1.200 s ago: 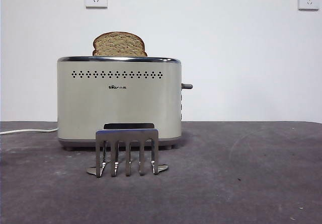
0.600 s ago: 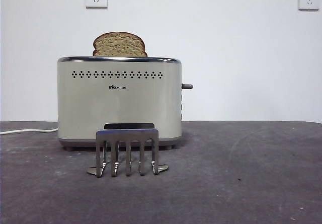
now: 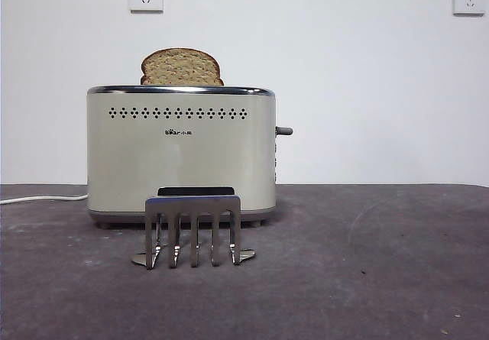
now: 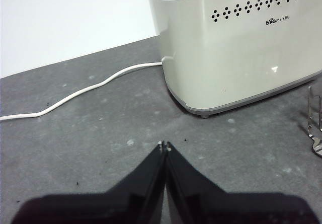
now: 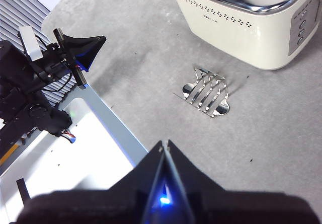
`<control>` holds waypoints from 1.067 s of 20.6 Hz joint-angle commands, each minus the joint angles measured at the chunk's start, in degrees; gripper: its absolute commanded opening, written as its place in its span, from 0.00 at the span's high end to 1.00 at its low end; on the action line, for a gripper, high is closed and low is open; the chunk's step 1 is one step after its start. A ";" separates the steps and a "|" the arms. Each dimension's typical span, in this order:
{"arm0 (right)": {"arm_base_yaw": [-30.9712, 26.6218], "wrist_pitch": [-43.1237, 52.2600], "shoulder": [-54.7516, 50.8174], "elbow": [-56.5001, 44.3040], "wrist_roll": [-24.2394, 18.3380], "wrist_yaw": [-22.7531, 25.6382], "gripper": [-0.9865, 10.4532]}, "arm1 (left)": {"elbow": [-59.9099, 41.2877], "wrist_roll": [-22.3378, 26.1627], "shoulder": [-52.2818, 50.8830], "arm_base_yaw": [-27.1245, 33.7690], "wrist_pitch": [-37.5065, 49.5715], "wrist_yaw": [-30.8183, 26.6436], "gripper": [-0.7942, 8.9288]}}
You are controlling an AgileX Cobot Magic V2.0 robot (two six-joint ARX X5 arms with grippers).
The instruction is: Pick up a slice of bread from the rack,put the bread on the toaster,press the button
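Front view, slice of bread (image 3: pixel 182 68) in toaster (image 3: pixel 181 157), both pincers closed, empty, well apart from it.

Open tabletop (image 3: pixel 382 263) right of toaster (image 3: pixel 181 153); rack (image 3: pixel 193 229) just before its front; cord (image 3: pixel 42 199) left

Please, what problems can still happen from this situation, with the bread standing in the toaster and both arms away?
1. The speckled tan wholegrain bread slice stands high above the slot of the cream boxy toaster, so the lever may not be pressed yet.
2. The small shiny steel rack stands close in front of the toaster; an arm reaching in could knock it.
3. The white cord lies loose near the shut left gripper. The right gripper, also shut, waits away.
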 commanded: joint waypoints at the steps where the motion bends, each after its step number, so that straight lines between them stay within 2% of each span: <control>1: -0.02 0.26 -0.13 -0.35 -0.07 0.11 0.91 | -0.74 -0.48 -0.13 0.20 -0.11 -0.07 0.92; 8: -0.13 0.26 -0.13 -0.35 -0.02 0.11 0.91 | -0.74 -0.48 -0.13 0.20 -0.11 -0.07 0.92; 10: -2.16 0.28 -2.05 -0.35 -0.66 0.44 0.91 | -0.74 -0.48 -0.13 0.20 -0.11 -0.07 0.92; 11: -3.08 0.81 -3.78 -0.37 -0.42 2.78 0.91 | -0.74 -0.48 -0.13 0.20 -0.11 -0.07 0.92; 13: -4.31 5.20 -7.67 -0.74 7.34 9.75 0.91 | -0.74 -0.48 -0.13 0.20 -0.11 -0.04 0.92; 14: -5.03 8.31 -9.92 -1.51 9.07 13.07 0.91 | -0.74 -0.48 -0.13 0.20 -0.11 -0.04 0.92; 15: -5.97 11.80 -12.57 -2.89 9.44 15.17 0.91 | -0.74 -0.48 -0.13 0.20 -0.11 -0.09 0.92; 17: -8.33 18.86 -18.10 -7.34 9.42 16.02 0.91 | -0.74 -0.48 -0.13 0.20 -0.11 -0.07 0.92; 19: -11.32 26.49 -24.41 -15.28 10.95 17.79 0.91 | -0.74 -0.48 -0.13 0.20 -0.11 -0.09 0.92; 22: -14.82 39.56 -34.23 -32.09 13.97 25.59 0.91 | -0.74 -0.48 -0.13 0.20 -0.11 -0.07 0.92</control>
